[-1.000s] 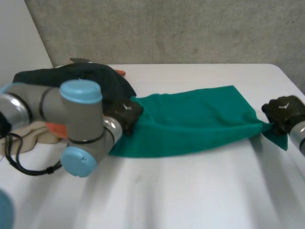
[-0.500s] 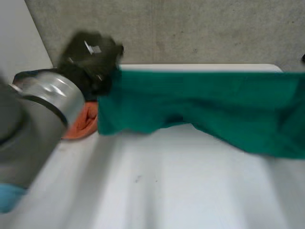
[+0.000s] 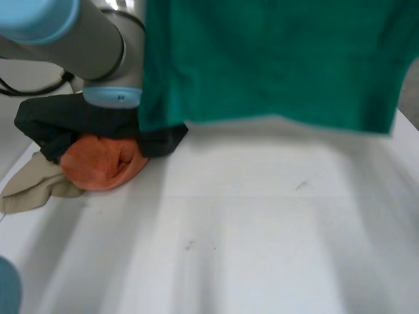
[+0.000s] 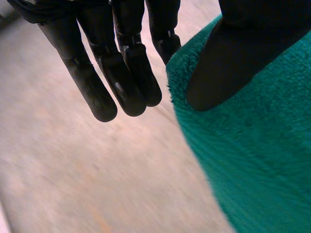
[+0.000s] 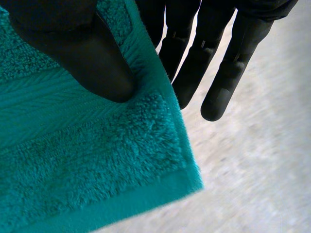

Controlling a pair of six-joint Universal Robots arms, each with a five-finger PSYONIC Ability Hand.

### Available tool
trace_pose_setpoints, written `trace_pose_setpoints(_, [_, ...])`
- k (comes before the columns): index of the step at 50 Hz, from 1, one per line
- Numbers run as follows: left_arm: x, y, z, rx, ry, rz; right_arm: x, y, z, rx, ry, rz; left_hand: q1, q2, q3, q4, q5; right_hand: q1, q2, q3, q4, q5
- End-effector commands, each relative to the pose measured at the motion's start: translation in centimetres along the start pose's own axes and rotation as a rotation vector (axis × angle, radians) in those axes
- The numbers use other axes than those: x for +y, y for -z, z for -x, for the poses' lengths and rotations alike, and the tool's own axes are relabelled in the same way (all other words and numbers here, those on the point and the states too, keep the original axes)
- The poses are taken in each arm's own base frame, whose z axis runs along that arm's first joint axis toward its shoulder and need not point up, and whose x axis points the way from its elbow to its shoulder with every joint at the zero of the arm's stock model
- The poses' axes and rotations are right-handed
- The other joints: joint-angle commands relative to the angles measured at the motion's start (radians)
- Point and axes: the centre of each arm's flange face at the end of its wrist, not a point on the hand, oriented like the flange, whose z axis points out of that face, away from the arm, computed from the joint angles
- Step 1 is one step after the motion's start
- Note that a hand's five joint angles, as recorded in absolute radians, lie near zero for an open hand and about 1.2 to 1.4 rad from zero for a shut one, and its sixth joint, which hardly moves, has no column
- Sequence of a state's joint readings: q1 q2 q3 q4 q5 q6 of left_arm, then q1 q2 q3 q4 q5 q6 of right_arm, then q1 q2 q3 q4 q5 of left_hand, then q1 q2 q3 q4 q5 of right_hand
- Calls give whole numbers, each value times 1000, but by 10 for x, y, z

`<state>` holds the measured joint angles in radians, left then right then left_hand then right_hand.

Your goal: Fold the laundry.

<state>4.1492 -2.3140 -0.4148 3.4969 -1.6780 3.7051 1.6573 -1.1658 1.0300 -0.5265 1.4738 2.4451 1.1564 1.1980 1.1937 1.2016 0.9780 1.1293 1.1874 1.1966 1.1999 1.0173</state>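
Note:
A green towel (image 3: 275,59) hangs spread in the air above the white table (image 3: 262,248), its lower edge well off the surface. In the left wrist view my left hand (image 4: 233,63) has its thumb pressed on the towel (image 4: 257,160) at its edge, with straight fingers (image 4: 121,73) beside the cloth. My right hand (image 5: 82,53) pins a hemmed corner of the towel (image 5: 87,174) under its thumb, the fingers (image 5: 223,77) straight behind the edge. My left arm (image 3: 78,39) reaches up at the left of the towel.
A laundry pile lies at the table's left: a dark cloth (image 3: 78,121) on top, an orange cloth (image 3: 101,163) under it, a beige cloth (image 3: 33,186) at the near-left edge. Bare table spreads below the hanging towel.
The towel lay stretched on the table a second ago. Both hands have lifted it high, and it now hangs close in front of the head camera.

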Motion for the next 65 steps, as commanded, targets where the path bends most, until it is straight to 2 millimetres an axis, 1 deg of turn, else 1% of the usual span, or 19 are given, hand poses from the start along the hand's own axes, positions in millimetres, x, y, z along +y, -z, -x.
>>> trace_pose_setpoints(1, [20,31,-6,67,-10,111,2,13,4,-65,-71,59,240,198,203,195,244,267,209,200,196,204])
trace_pose_setpoints(4, [39,52,-16,120,-22,192,13,28,17,-146,-92,139,240,198,203,195,244,267,209,200,196,204])
trace_pose_setpoints(5, [55,72,-22,159,-33,260,17,33,20,-166,-96,162,240,198,203,195,244,267,209,200,196,204])
trace_pose_setpoints(10, [95,123,-34,246,-57,432,42,69,49,-316,-123,303,240,198,203,195,244,267,209,200,196,204])
trace_pose_setpoints(11, [106,143,-39,280,-65,492,54,85,62,-376,-137,357,240,198,203,195,244,267,209,200,196,204])
trace_pose_setpoints(13, [116,162,-42,313,-75,550,65,103,75,-435,-147,417,240,198,203,195,244,267,209,200,196,204])
trace_pose_setpoints(14, [120,172,-43,332,-79,580,76,121,86,-494,-154,478,240,198,203,195,244,267,209,200,196,204])
trace_pose_setpoints(15, [124,192,-48,371,-81,627,79,128,90,-514,-158,501,240,198,203,195,244,267,209,200,196,204])
trace_pose_setpoints(18, [129,219,-49,417,-86,696,98,153,97,-575,-167,603,240,198,203,195,244,267,209,200,196,204])
trace_pose_setpoints(19, [129,238,-50,452,-91,737,103,158,96,-584,-162,627,240,198,203,195,244,267,209,200,196,204])
trace_pose_setpoints(22, [121,254,-49,485,-91,765,118,180,88,-632,-122,722,240,198,203,195,244,267,209,200,196,204])
trace_pose_setpoints(28, [82,293,-42,584,-92,817,123,213,81,-757,-37,820,240,198,203,195,244,267,209,200,196,204])
trace_pose_setpoints(34, [59,322,-17,606,-147,932,112,239,41,-883,55,967,240,198,203,195,244,267,209,200,196,204])
trace_pose_setpoints(43, [5,376,13,781,-256,1140,82,260,-9,-1011,164,1066,240,198,203,195,244,267,209,200,196,204])
trace_pose_setpoints(48, [3,371,9,794,-253,1132,83,265,-13,-1034,184,1072,240,198,203,195,244,267,209,200,196,204])
trace_pose_setpoints(52, [19,354,-8,749,-237,1088,87,260,-10,-994,175,1028,240,198,203,195,244,267,209,200,196,204])
trace_pose_setpoints(60, [59,316,-33,638,-223,1015,109,245,28,-959,126,940,240,198,203,195,244,267,209,200,196,204])
trace_pose_setpoints(64, [81,277,-39,552,-231,946,119,217,33,-867,149,898,240,198,203,195,244,267,209,200,196,204])
trace_pose_setpoints(65, [88,252,-39,507,-246,894,121,198,33,-808,166,864,240,198,203,195,244,267,209,200,196,204])
